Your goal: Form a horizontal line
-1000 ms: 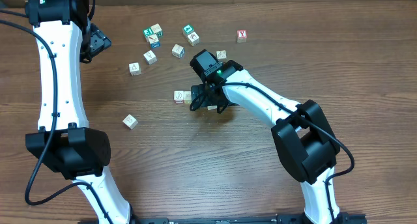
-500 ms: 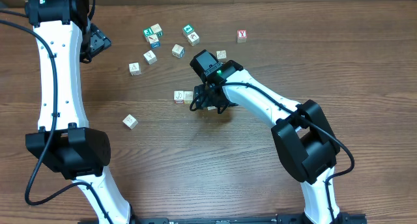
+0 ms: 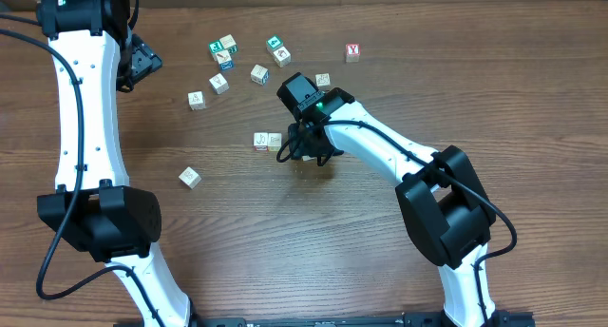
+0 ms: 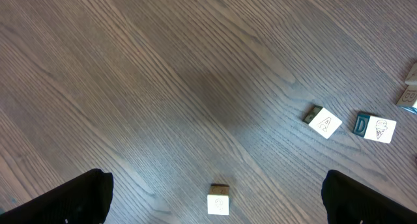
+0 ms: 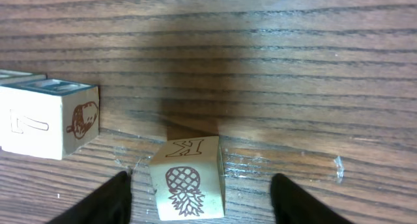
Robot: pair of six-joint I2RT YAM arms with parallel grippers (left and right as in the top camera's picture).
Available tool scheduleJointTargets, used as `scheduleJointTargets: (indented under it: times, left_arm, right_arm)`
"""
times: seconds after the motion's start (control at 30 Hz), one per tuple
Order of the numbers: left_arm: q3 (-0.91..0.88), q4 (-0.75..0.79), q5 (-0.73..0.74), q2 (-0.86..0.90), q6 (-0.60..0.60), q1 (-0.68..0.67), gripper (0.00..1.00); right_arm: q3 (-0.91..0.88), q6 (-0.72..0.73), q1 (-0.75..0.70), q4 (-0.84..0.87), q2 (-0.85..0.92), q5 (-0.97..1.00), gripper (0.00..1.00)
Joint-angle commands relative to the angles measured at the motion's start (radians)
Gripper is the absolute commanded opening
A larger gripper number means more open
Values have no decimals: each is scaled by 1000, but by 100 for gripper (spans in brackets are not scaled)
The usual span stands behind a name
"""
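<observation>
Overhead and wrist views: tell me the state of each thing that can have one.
row: two cubes, touching side to side
pineapple cube: resting flat, apart from the row, not gripped
right claw: open, a finger on each side of the pineapple cube, gaps showing
left claw: open, empty

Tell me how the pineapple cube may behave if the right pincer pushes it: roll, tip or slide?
The pineapple cube has flat faces and sits flat on the table, so it would probably slide, not roll. It looks wooden, so likely stiff and light. It sits off-centre in the open right pincer, so one finger may touch and twist it first.
</observation>
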Motion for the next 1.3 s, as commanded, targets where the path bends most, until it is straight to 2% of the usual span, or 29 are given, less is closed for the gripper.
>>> scheduleJointTargets:
  times: [0.0,0.63,0.93,1.27]
  left_arm:
    - [13,-2,-2,-8,22,-6,100]
    - [13,-2,-2,-8,22,-6,100]
    - [13,-2,-2,-8,22,-6,99]
    - [13,-2,-2,-8,22,-6,100]
  right_arm:
    - [-5,-3,1,0,5,35,57]
    - [-5,3,1,-23,5,42,46]
    - [-5,41,1,-21,5,21,34]
    - [-5,61,1,58,5,21,31]
